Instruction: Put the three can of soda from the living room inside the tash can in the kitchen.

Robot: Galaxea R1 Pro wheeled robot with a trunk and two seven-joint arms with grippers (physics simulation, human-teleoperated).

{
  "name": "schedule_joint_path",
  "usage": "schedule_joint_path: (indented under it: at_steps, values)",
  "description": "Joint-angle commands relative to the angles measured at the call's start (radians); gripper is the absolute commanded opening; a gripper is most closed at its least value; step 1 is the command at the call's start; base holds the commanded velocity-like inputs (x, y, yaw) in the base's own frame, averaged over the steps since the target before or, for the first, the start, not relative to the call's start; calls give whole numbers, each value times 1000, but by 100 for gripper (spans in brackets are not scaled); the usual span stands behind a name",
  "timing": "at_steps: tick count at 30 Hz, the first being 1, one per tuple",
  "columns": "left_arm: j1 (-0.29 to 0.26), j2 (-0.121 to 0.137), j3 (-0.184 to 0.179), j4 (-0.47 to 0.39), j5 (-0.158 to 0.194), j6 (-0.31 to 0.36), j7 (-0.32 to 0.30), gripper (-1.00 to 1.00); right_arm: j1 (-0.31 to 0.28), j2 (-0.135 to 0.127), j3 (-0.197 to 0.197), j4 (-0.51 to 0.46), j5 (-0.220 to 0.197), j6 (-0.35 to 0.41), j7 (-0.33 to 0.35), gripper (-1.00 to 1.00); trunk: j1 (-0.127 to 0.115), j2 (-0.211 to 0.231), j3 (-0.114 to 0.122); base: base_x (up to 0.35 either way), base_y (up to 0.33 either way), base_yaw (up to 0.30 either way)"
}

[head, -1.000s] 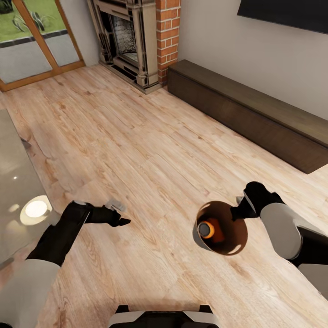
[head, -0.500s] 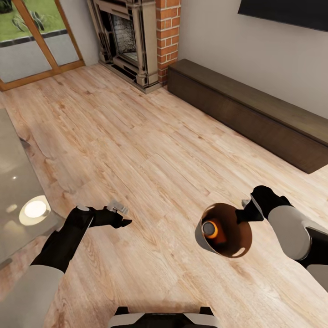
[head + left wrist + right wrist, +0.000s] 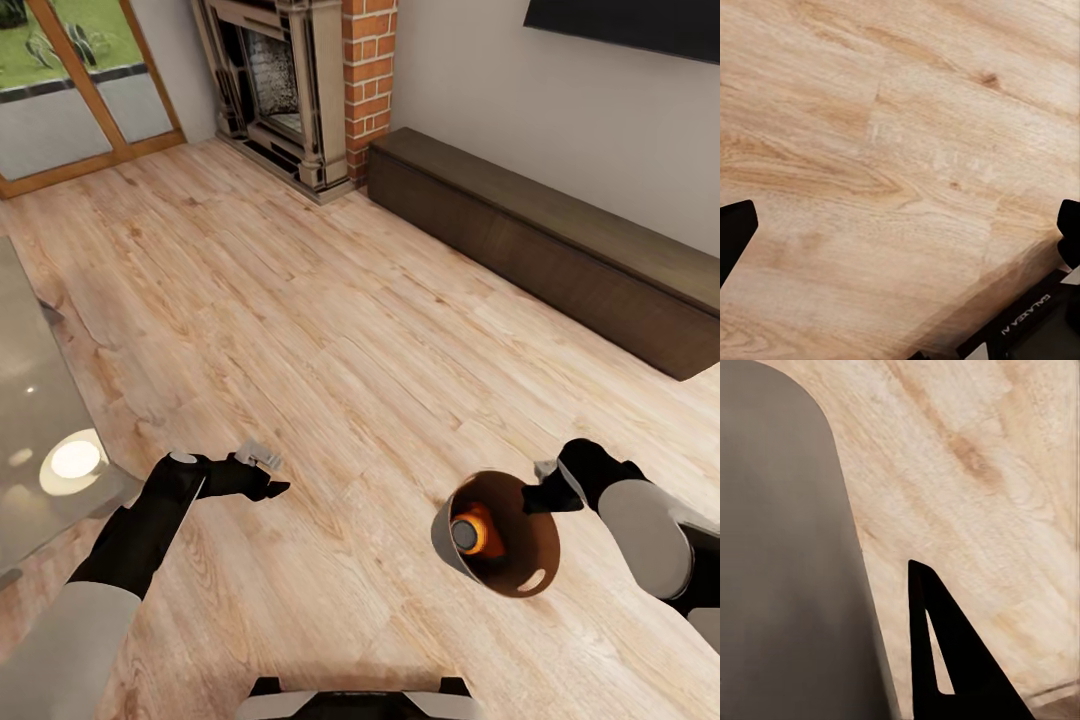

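Living-room light wood floor point(image 3: 330, 330): right end effector point(image 3: 543, 487) gripping grey tapered bin point(image 3: 497, 534) holding one orange can point(image 3: 472, 530); left end effector point(image 3: 262, 474) hanging open, empty; two cans remaining.

Setting: home living room. Evidence: red-brick fireplace point(image 3: 300, 95) standing at the far wall; low dark wooden cabinet point(image 3: 545, 250) running along the wall just right of the fireplace, black wall-mounted TV point(image 3: 625, 25) hanging above it; glazed wood-framed door point(image 3: 80, 95) left of the fireplace, showing garden; light wood floor point(image 3: 300, 330) spreading throughout.
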Motion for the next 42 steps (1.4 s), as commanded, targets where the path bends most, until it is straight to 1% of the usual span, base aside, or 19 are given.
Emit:
schedule_joint_path:
  at_steps: [1, 3, 4, 6, 9, 12, 19, 20, 21, 22, 23, 35, 42]
  values:
    - [0, -1, 0, 0, 0, 0, 0, 100, 2, 0, -16, 0, -32, 5, 2, -100, 4, -7, -3, 0, 0, 0]
    - [0, -1, 0, 0, 0, 0, 0, 100, 4, 1, -16, 0, -33, -4, 2, -100, 11, -21, -9, 0, 0, 0]
    - [0, -2, 0, 0, 0, 0, 0, 100, 5, 0, -16, 1, -33, -27, 3, -100, 15, -28, -13, 0, 0, 0]
    - [0, -3, 0, 0, 0, -1, 0, 100, 6, 0, -17, 1, -33, -40, 3, -100, 23, -42, -19, 0, 0, 0]
    - [0, -5, 0, -4, 1, 0, 1, 100, 9, 3, -30, -5, -33, -57, 11, -100, 34, -63, -28, 0, 0, 0]
    - [0, -6, 0, -4, 1, 0, 1, 100, 11, 4, -37, -10, -33, -61, 15, -100, 46, -84, -38, 0, 0, 0]
    - [0, -19, 0, 1, 0, -1, 10, 100, 12, -1, -42, -14, -31, -67, 17, -100, 73, -133, -60, 0, 0, 0]
    - [0, -21, 0, 1, 0, -1, 16, 100, 12, -1, -42, -15, -31, -67, 17, -100, 77, -140, -63, 0, 0, 0]
    - [0, -26, 0, 2, -1, -1, 31, 100, 12, -1, -42, -15, -31, -67, 17, -100, 80, -147, -66, 0, 0, 0]
    - [0, -36, -1, 2, -1, -2, 60, 100, 12, -1, -42, -15, -30, -68, 16, -100, 84, -154, -69, 0, 0, 0]
    - [0, -39, -1, 3, -1, -2, 69, 100, 12, -1, -42, -15, -30, -68, 16, -100, 88, -161, -72, 0, 0, 0]
    - [0, -47, -2, 2, 0, -2, 83, 100, 12, -2, -41, -14, -28, -68, 13, -100, 134, -245, -110, 0, 0, 0]
    - [4, -47, -2, 0, 1, -1, 84, 100, 24, -1, -40, -13, -27, -68, 7, -100, 161, -294, -132, 0, 0, 0]
